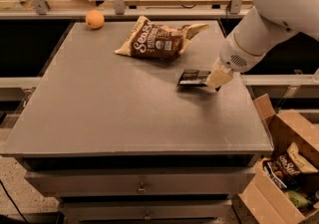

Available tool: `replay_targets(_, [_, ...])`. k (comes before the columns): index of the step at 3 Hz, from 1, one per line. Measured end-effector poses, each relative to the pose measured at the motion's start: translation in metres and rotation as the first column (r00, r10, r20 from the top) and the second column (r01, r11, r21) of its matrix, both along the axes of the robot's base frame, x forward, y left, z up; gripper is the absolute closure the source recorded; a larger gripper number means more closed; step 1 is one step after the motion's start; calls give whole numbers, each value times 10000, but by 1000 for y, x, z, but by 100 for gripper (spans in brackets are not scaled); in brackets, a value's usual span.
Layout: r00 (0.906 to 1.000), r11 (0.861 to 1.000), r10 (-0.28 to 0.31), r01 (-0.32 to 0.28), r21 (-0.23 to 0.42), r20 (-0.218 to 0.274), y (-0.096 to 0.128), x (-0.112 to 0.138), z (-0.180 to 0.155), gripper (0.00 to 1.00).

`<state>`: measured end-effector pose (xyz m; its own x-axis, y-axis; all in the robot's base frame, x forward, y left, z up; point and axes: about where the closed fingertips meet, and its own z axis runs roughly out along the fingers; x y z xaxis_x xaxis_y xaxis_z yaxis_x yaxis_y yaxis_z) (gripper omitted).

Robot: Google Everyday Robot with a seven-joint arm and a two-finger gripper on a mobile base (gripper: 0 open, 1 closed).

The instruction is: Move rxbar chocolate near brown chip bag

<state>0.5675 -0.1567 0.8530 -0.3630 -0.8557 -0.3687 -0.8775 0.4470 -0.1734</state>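
The claw (213, 79) sits over the right side of the tabletop (109, 113), reaching in from the white arm at the upper right. It is clamped on the right end of the rxbar chocolate (192, 77). The bar juts out to the left of the claw, roughly level, and a dark shadow just under it suggests it is lifted slightly clear of the surface. The brown chip bag (158, 43) lies toward the far edge of the tabletop, up and to the left of the bar, with bare surface between the two. An orange (94, 19) rests at the far left corner, well apart from both. Beside the table on the right, an open cardboard box (286, 133) holds smaller snack bags (289, 166). By my reading the grasp is done and the carry is partway. What is left is closing the last gap toward the chip bag, setting the bar down beside it and letting go.
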Motion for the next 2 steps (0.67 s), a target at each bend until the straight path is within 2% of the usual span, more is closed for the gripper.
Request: replay_targets(2, [9995, 9981, -251, 239, 560, 200, 16, 44, -15, 100])
